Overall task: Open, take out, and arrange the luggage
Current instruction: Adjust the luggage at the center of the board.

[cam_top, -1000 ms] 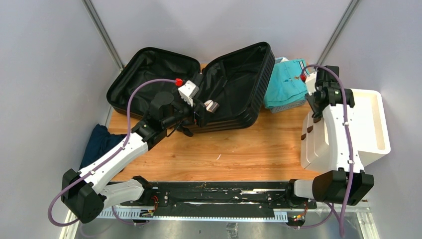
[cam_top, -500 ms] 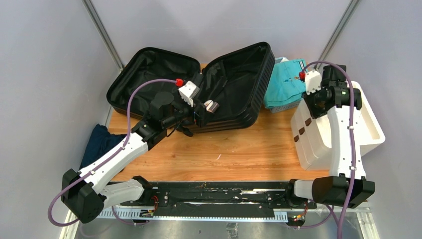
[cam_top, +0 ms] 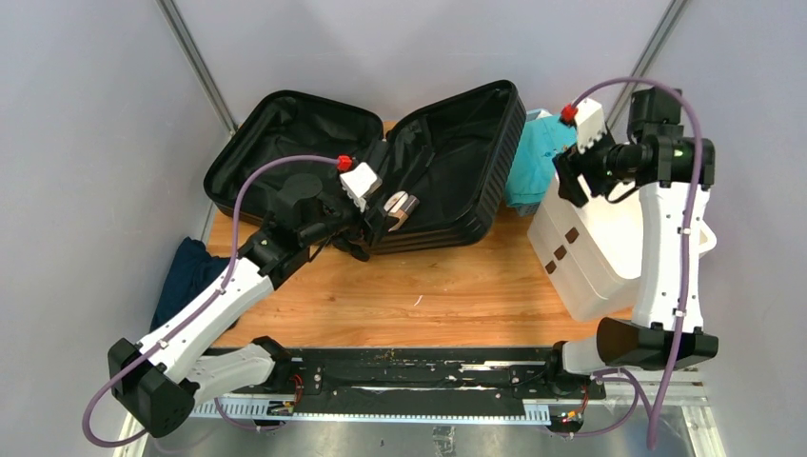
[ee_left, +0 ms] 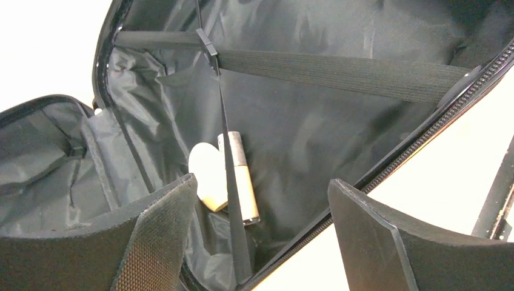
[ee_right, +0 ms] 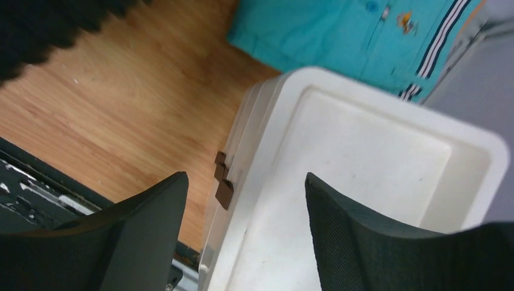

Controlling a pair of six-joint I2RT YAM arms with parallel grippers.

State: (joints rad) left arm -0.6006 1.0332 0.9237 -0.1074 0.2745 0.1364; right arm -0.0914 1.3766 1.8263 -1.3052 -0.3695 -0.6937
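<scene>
The luggage point(cam_top: 447, 152) is a black hard-shell suitcase lying open at the back of the table, both halves showing black lining. My left gripper point(cam_top: 373, 225) is open at the near rim of the right half. In the left wrist view its gripper point(ee_left: 260, 239) is open over the lining point(ee_left: 315, 127). A cream heart-shaped piece point(ee_left: 206, 176) and a beige tube point(ee_left: 245, 182) lie there under a thin black strap point(ee_left: 225, 151). My right gripper point(cam_top: 568, 181) is open and empty over the white drawer unit point(cam_top: 590, 252). It also shows open in the right wrist view point(ee_right: 245, 233).
A light-blue basket with teal clothing point(cam_top: 541, 157) stands behind the drawer unit, next to the suitcase; the clothing also shows in the right wrist view point(ee_right: 357, 36). A dark blue cloth point(cam_top: 190, 271) hangs off the table's left edge. Bare wooden table point(cam_top: 428, 286) lies in front.
My right arm has swung up and to the left. The white drawer unit has shifted left and turned. My left arm has shifted slightly by the suitcase rim.
</scene>
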